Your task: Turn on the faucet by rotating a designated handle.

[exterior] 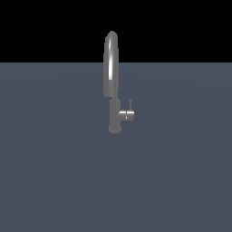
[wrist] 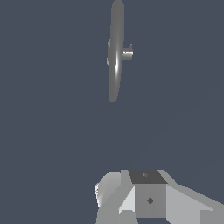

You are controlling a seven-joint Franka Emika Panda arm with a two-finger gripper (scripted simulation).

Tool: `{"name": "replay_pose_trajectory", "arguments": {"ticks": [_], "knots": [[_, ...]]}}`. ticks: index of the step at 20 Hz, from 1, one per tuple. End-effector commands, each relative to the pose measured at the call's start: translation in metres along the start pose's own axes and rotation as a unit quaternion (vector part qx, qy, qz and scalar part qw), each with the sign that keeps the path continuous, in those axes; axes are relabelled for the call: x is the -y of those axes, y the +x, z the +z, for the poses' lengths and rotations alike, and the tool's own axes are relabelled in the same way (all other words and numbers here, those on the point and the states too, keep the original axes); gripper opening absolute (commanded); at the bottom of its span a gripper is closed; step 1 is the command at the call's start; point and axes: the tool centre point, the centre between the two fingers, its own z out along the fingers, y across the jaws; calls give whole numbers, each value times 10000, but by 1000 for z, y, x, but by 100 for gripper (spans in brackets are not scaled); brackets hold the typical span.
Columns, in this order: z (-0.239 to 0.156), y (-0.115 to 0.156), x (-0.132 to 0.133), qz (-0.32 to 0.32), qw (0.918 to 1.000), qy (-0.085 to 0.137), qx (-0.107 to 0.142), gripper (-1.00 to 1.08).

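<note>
1. Exterior view: the faucet stands upright on a bare grey surface, its arched spout seen nearly edge-on. The handle is a short stub jutting from the lower column toward the exterior view's right, with a thin pin rising straight up from it. The arm and its claw are nowhere in this view (so it says nothing of how near they are). No container is in sight.

2. Wrist view: looking down, the faucet appears as a long narrow arch, with the handle poking out sideways from about the middle of it. Only pale blocky parts of the robot show at the picture's edge, well apart from the faucet; no fingertips are visible, so I cannot tell whether the claw is wide or narrow.

3. Judgement: the stub's long axis lies level, square to the column, so the claw likely must travel forward and drop to that side before pushing the pin round.
</note>
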Motion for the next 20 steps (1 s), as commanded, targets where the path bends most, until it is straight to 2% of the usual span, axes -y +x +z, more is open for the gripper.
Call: {"name": "replay_pose_trajectory", "arguments": {"ticks": [1, 11, 20], "knots": [[0, 0, 0, 0, 10000, 0, 0, -100], [2, 14, 1, 160, 9996, 158, 157, -100], [9, 50, 1, 592, 9949, 584, 578, -100]]}}
